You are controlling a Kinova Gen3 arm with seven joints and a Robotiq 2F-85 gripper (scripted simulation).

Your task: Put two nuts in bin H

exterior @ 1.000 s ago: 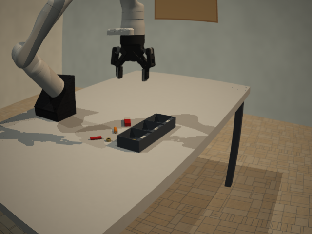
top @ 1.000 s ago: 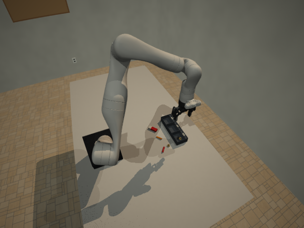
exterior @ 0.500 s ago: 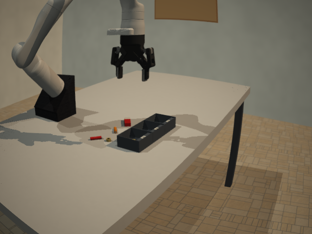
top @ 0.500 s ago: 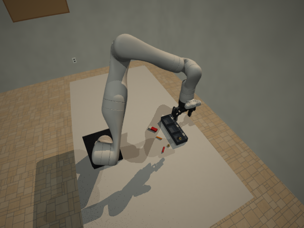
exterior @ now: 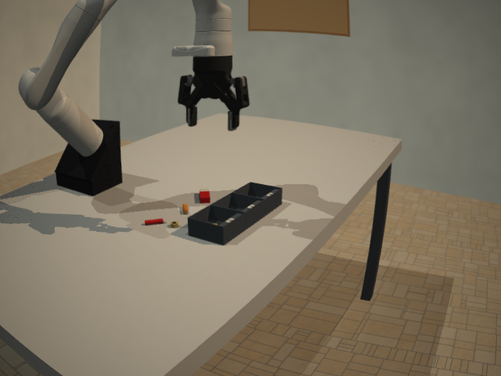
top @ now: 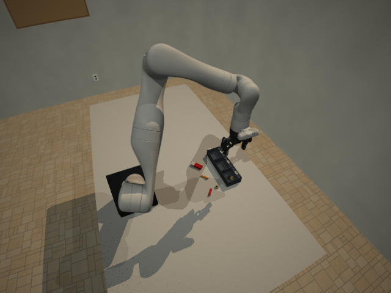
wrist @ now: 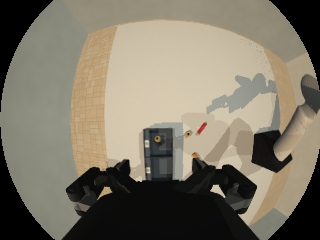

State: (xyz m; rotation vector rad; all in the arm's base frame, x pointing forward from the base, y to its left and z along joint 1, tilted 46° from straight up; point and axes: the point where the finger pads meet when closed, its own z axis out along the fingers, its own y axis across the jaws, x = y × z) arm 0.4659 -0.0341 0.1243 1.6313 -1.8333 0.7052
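The gripper hangs spread and empty, high above the bin row. One nut already lies in the end compartment. For the second, drop straight over the loose nut beside the red cylinder, straddling it squarely before closing

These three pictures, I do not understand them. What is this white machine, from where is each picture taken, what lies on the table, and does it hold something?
The white machine is a robot arm bolted to a black base on a pale table. At its end is a black gripper with two fingers, like a hand. One picture looks down from high up, one looks from the side, and the round one comes from a camera on the wrist, looking down past the fingers.

On the table is a dark tray of three bins; a brass nut lies in the end bin. Beside the tray lie another nut, a red rod, a small orange piece and a red block.

The gripper hangs high above, open and holding nothing.
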